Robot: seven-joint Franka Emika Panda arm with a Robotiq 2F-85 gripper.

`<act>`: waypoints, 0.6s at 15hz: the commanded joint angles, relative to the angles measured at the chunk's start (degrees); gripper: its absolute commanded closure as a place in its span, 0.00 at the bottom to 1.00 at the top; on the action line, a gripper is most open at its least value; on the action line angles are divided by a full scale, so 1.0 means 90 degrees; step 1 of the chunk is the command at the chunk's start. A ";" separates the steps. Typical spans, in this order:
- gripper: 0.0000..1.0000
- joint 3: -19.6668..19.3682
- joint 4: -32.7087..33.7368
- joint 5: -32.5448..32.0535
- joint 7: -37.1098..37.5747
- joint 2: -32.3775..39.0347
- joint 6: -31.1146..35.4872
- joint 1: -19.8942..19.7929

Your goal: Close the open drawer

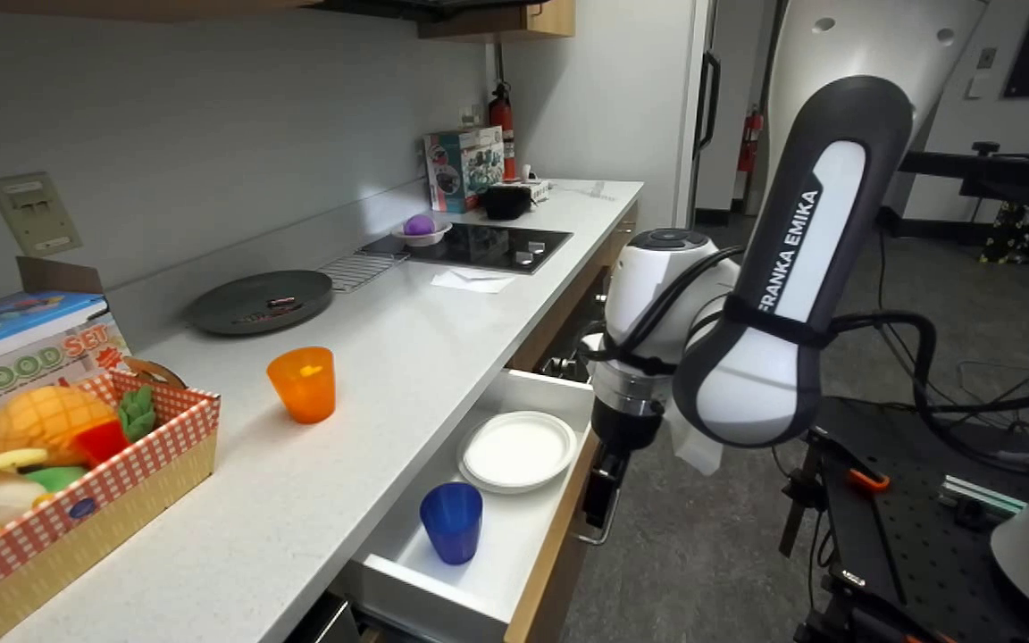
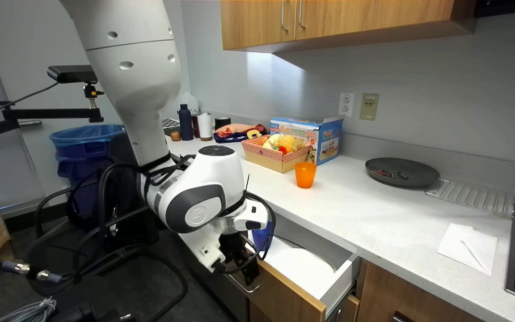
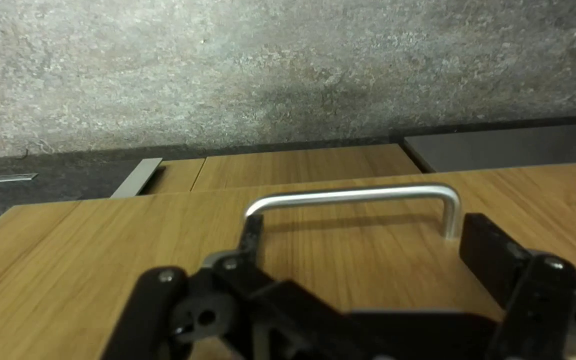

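Note:
The drawer [image 1: 559, 546] is pulled out from under the white counter in both exterior views [image 2: 291, 299]. Its inside is white and its front is brown wood. It holds white plates [image 1: 519, 449] and a blue cup [image 1: 452, 522]. In the wrist view the drawer front [image 3: 353, 270] lies below the fingers with its metal bar handle [image 3: 353, 196]. My gripper [image 3: 364, 220] is open, its fingers spread about as wide as the handle, with nothing between them. In both exterior views the gripper [image 1: 602, 500] points down at the outer side of the front [image 2: 251, 270], by the handle. Whether it touches is unclear.
The counter [image 1: 372, 446] above the drawer carries an orange cup [image 1: 303, 384], a dark pan [image 1: 260, 302], a toy food basket [image 1: 77, 527] and a cooktop [image 1: 488, 246]. Lower cabinets [image 3: 303, 167] and grey floor [image 3: 268, 75] show beyond the drawer front in the wrist view.

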 commanded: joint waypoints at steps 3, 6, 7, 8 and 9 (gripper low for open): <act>0.00 -0.0198 0.0805 -0.0066 0.0344 0.0611 0.0161 0.0222; 0.00 -0.0264 0.1209 -0.0078 0.0347 0.0902 0.0286 0.0229; 0.00 -0.0275 0.1334 -0.0072 0.0348 0.0985 0.0317 0.0232; 0.00 -0.0273 0.1484 -0.0061 0.0346 0.1072 0.0333 0.0221; 0.00 -0.0272 0.1631 -0.0057 0.0341 0.1163 0.0351 0.0211</act>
